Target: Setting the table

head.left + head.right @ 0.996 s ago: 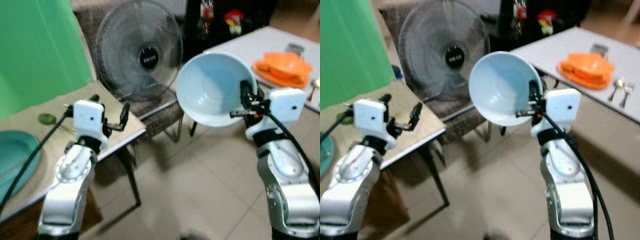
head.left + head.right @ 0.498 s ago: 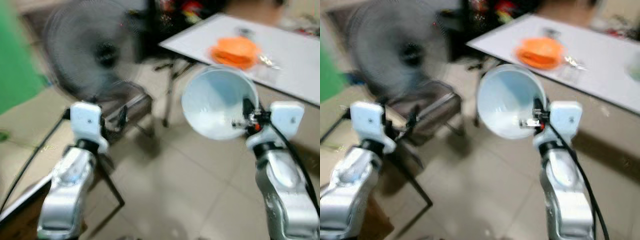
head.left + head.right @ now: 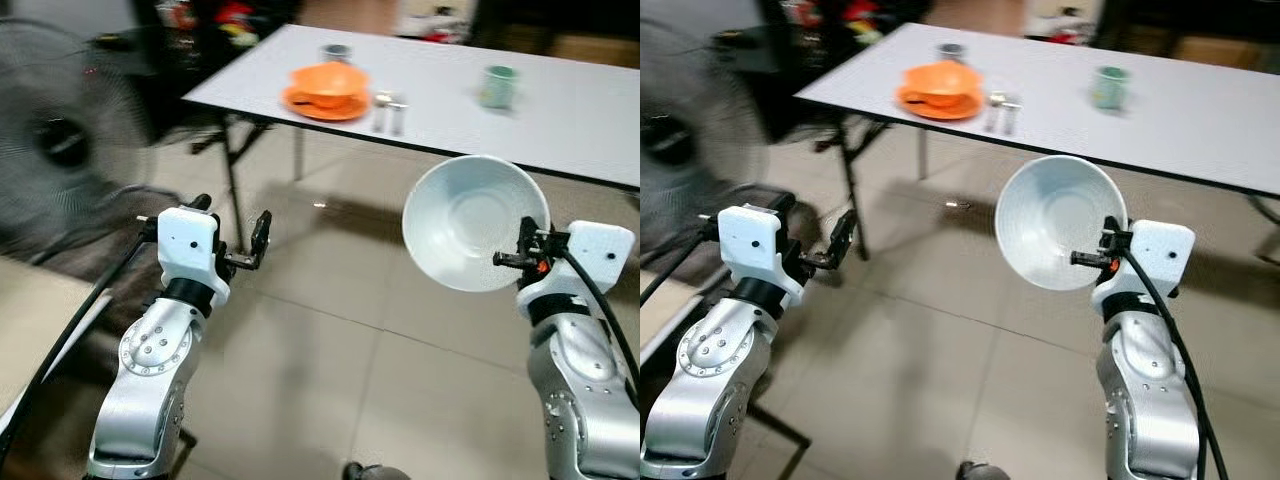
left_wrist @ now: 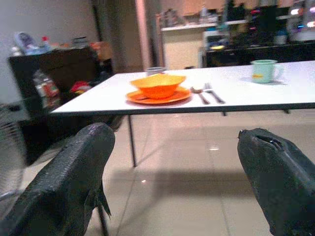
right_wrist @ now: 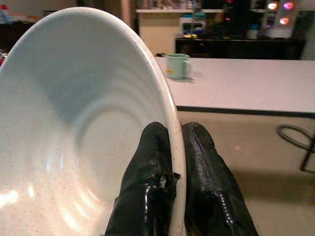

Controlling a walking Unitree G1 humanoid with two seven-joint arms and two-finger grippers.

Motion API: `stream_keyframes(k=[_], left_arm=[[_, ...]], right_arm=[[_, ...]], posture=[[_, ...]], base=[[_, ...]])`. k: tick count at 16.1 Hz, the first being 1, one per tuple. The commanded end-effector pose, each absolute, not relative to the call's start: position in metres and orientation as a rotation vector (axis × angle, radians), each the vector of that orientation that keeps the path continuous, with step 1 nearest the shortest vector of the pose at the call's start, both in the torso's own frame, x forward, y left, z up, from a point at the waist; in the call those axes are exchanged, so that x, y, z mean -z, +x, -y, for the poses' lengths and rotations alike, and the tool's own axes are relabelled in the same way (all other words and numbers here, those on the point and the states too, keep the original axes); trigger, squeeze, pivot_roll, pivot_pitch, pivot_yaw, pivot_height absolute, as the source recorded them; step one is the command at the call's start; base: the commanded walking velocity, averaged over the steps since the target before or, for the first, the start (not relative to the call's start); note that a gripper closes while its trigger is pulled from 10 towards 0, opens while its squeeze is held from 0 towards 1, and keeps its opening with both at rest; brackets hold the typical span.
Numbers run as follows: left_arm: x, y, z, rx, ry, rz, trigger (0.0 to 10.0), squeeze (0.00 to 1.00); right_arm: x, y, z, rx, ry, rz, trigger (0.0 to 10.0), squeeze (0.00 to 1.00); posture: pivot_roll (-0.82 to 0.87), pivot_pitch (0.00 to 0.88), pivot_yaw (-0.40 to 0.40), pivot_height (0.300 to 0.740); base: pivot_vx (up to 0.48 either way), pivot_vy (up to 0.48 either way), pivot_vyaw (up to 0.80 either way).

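Right end effector [image 5: 170, 147] pinches the rim of a pale blue bowl [image 3: 470, 222]; left end effector [image 3: 232, 228] gapes wide, holding nothing

White table [image 3: 560, 100] bearing orange bowl [image 3: 328, 80] on plate [image 3: 300, 102], cutlery [image 3: 388, 108], mug [image 3: 497, 86].

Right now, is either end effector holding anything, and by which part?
The right end effector pinches the pale bowl by its rim, one finger inside, one outside. The left end effector is open and holds nothing.
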State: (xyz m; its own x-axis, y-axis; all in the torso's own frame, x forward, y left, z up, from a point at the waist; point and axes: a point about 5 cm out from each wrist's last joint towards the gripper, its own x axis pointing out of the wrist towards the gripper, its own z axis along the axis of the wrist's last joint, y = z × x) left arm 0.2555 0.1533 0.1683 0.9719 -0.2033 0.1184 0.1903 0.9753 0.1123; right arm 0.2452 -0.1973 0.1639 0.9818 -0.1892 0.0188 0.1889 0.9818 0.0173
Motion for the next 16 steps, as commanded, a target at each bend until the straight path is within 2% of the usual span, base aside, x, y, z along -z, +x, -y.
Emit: stream_keyframes(k=[1, 2, 4, 9, 16], left_arm=[[-0.167, 0.255, -0.154, 0.204, 0.109, 0.125, 10.0, 0.0], [-0.169, 0.256, -0.153, 0.205, 0.1, 0.13, 10.0, 0.0], [-0.168, 0.257, -0.154, 0.2, 0.111, 0.128, 10.0, 0.0], [-0.168, 0.258, -0.154, 0.214, 0.115, 0.123, 10.0, 0.0], [-0.168, 0.261, -0.151, 0.244, 0.116, 0.127, 10.0, 0.0]], right_arm=[[-0.171, 0.249, 0.192, 0.173, 0.029, 0.044, 10.0, 0.0], [-0.174, 0.251, 0.189, 0.144, 0.027, 0.047, 10.0, 0.0], [-0.172, 0.254, 0.183, 0.094, 0.004, 0.04, 10.0, 0.0], [-0.171, 0.254, 0.182, 0.112, 0.024, 0.026, 10.0, 0.0], [-0.171, 0.254, 0.184, 0.141, 0.04, 0.027, 10.0, 0.0]], posture=[[0.04, 0.0, 0.016, 0.74], [0.05, 0.0, 0.014, 0.74], [0.05, 0.0, 0.015, 0.74], [0.05, 0.0, 0.02, 0.74], [0.05, 0.0, 0.027, 0.74]], base=[[0.247, 0.0, -0.8], [0.262, 0.0, -0.8], [0.277, 0.0, 0.0], [0.286, 0.0, 0.0], [0.353, 0.0, -0.8]])
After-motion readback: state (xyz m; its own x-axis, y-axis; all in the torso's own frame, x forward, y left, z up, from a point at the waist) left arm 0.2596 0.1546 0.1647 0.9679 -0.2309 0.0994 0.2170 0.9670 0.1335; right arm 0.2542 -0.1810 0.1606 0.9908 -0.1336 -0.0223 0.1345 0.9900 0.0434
